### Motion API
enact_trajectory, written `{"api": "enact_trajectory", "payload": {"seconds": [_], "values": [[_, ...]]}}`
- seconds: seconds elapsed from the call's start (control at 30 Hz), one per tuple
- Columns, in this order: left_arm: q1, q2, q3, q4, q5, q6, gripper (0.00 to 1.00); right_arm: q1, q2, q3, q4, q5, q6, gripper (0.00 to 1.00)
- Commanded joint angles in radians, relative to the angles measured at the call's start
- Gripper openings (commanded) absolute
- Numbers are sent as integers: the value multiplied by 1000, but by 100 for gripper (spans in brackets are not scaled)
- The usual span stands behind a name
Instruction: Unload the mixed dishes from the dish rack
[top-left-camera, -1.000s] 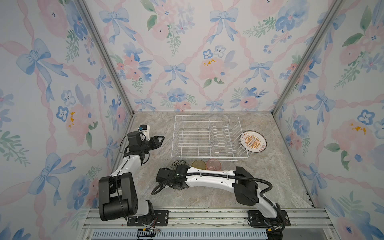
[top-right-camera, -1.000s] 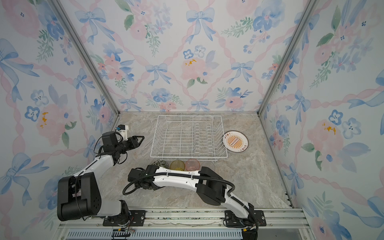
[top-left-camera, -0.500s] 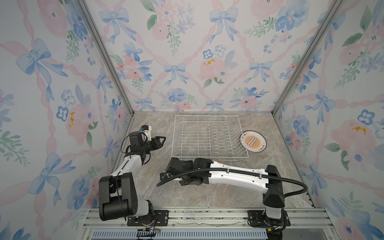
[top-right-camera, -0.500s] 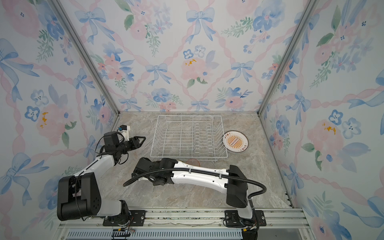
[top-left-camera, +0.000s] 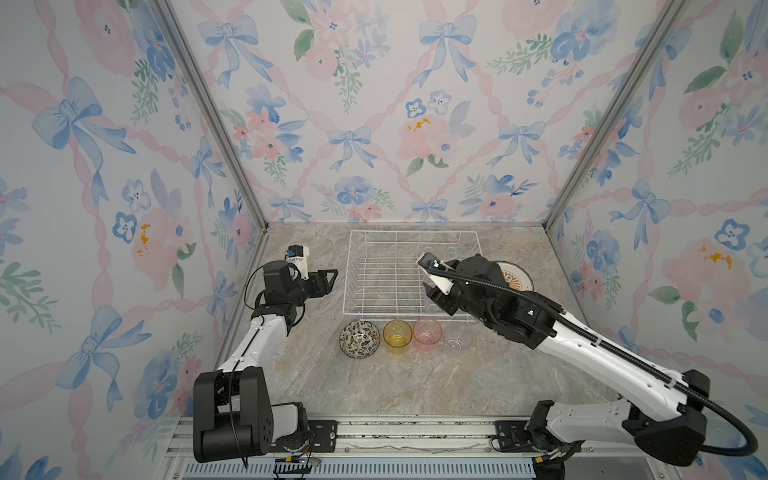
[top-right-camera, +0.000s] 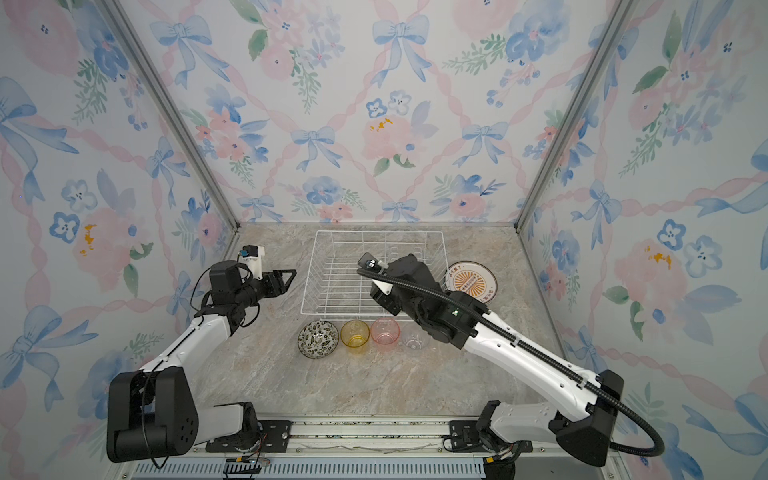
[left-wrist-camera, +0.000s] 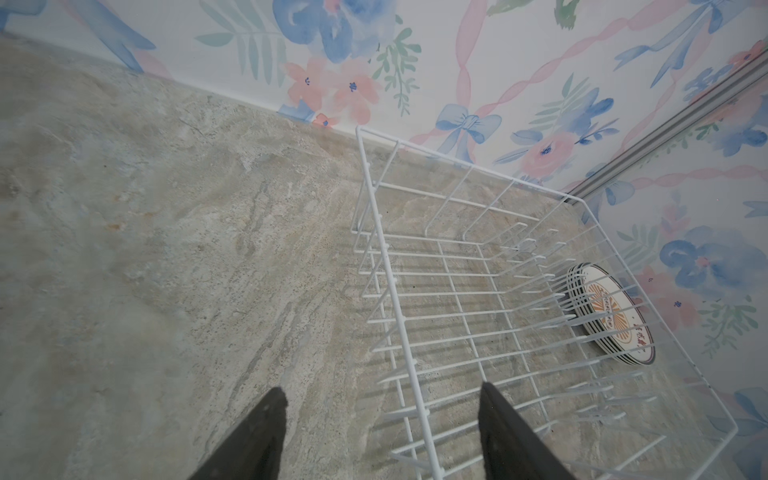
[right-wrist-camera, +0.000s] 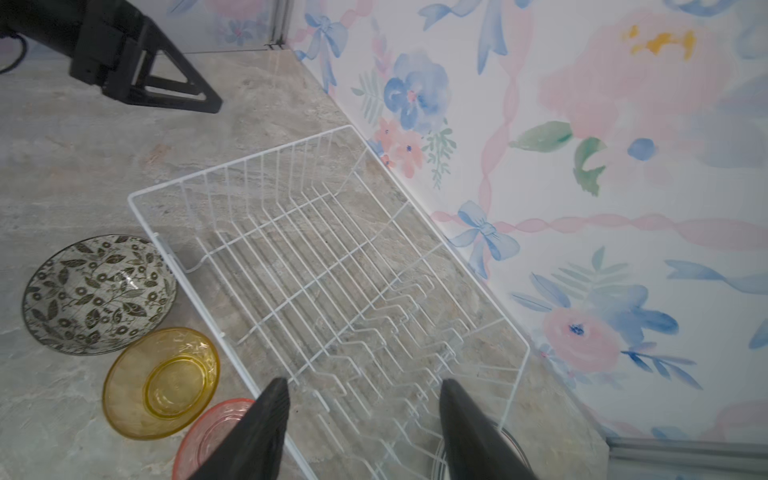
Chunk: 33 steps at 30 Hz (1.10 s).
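The white wire dish rack (top-left-camera: 386, 282) (top-right-camera: 345, 274) (left-wrist-camera: 457, 291) (right-wrist-camera: 316, 266) stands with nothing in it. A stack of white plates (top-left-camera: 517, 277) (top-right-camera: 473, 280) (left-wrist-camera: 611, 316) lies right of it. Before its front rim stand, in a row, the leafy bowl (top-left-camera: 360, 339) (right-wrist-camera: 97, 293), yellow tumbler (top-left-camera: 397, 336) (right-wrist-camera: 162, 382), pink tumbler (top-left-camera: 427, 333) (right-wrist-camera: 212, 436) and clear tumbler (top-left-camera: 459, 337). My left gripper (top-left-camera: 330, 278) (left-wrist-camera: 382, 388) hovers open beside the rack's left rim. My right gripper (top-left-camera: 434, 297) (right-wrist-camera: 365, 381) hangs open over the rack's front right part, holding nothing.
Flowered walls close in the marble table (top-left-camera: 374, 386) at the back and on both sides. The right arm (top-left-camera: 582, 345) slants across the table's right front. Bare marble lies in front of the row of dishes.
My right arm has swung from the front left, where it hid the bowl and tumblers, to the rack's front right. Both grippers have opened wider. The left arm has hardly moved.
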Motion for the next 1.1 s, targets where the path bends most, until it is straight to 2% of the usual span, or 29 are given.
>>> {"api": "enact_trajectory", "payload": {"seconds": [0.0, 0.13, 0.3, 0.33, 0.37, 0.4, 0.43, 0.53, 0.63, 0.77, 0.83, 0.93, 1.07], "values": [[-8, -54, -42, 40, -70, 20, 69, -124, -158, -138, 181, -75, 152, 67], [-15, -107, -72, 58, -119, 28, 72, -310, -322, -268, 225, -88, 244, 74], [-22, -136, -92, 75, -156, 41, 73, -510, -381, -323, 169, -105, 344, 77], [-22, -140, -96, 79, -165, 47, 77, -542, -378, -336, 164, -113, 363, 77], [-22, -142, -103, 88, -177, 55, 94, -568, -374, -349, 163, -121, 379, 77], [-23, -144, -113, 100, -189, 61, 98, -590, -371, -362, 166, -126, 392, 77], [-24, -145, -130, 119, -206, 73, 98, -609, -370, -380, 177, -127, 407, 77], [-23, -147, -220, 254, -244, 107, 98, -653, -373, -440, 232, -134, 435, 77], [-24, -123, -342, 475, -255, 174, 98, -680, -368, -483, 277, -126, 445, 78], [-24, -17, -470, 773, -275, 184, 98, -717, -339, -521, 320, -117, 461, 78], [-23, 26, -473, 789, -286, 194, 98, -733, -324, -533, 336, -109, 466, 78], [-28, 95, -514, 943, -297, 217, 98, -746, -310, -565, 385, -95, 452, 78], [-40, 127, -543, 1030, -342, 245, 98, -747, -288, -636, 481, -46, 437, 82]]}}
